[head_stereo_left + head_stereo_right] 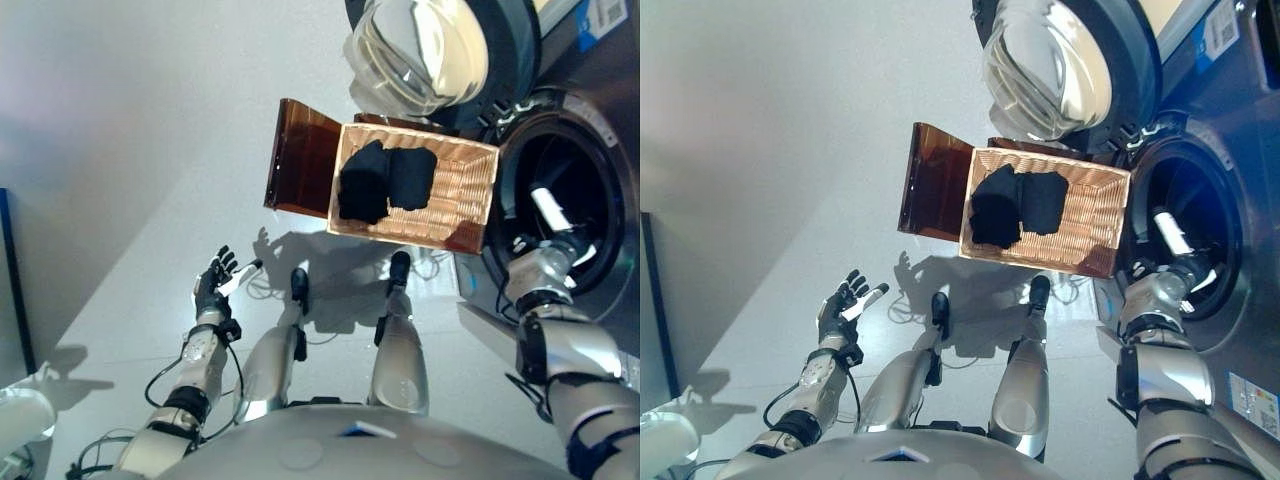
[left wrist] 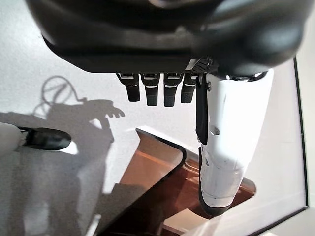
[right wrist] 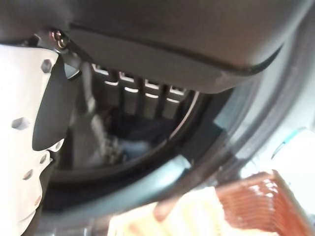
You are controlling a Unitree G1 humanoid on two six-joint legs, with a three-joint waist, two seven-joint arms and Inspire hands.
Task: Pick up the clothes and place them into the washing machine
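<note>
Item 1, clothes [image 1: 385, 180]: dark bundle lying in the wicker basket [image 1: 470, 205] on a brown stand, just beside the washing machine [image 1: 570, 190], whose door [image 1: 420, 50] stands open.

Item 2, my right hand [image 1: 548, 215]: at the drum mouth, fingers [image 3: 147, 96] straight and relaxed, holding nothing that I can make out; something pale lies inside the drum.

Item 3, my left hand [image 1: 845, 300]: out over the floor, fingers spread, empty.

Handling note: my judgement is that the right hand should clear the drum rim, come over the basket, then close deep around the whole bundle so no sleeve trails on the door seal.
</note>
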